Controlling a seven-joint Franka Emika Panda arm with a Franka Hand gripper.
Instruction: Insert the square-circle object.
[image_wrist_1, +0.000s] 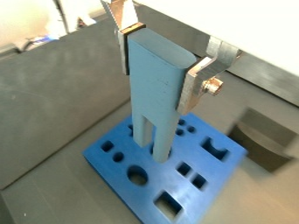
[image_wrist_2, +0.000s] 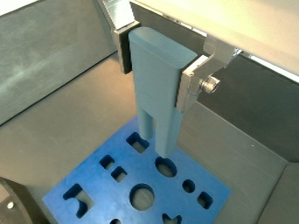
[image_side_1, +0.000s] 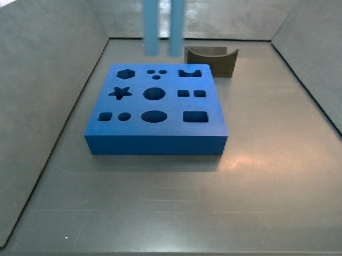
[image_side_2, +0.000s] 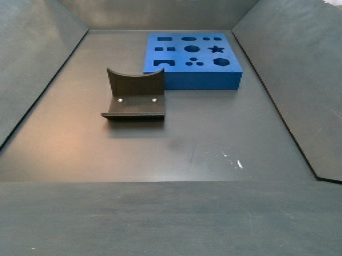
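My gripper (image_wrist_1: 160, 63) is shut on the flat upper body of the square-circle object (image_wrist_1: 156, 92), a tall light-blue piece, and holds it upright; both wrist views show this (image_wrist_2: 158, 66). Its two thin pegs (image_wrist_2: 156, 131) hang high above the wide darker-blue slab (image_wrist_1: 176, 175) with shaped holes. The pegs do not touch the slab. In a side view only the two pegs (image_side_1: 159, 25) show, coming down above the slab, and the gripper is out of frame. The other side view shows the slab (image_side_2: 194, 62) but neither piece nor gripper.
A dark grey-brown block with a curved notch (image_side_1: 211, 60) stands on the floor beside the slab's far right corner; it also shows in a side view (image_side_2: 134, 95) and a wrist view (image_wrist_1: 268, 140). Grey walls (image_side_1: 54, 60) enclose the floor.
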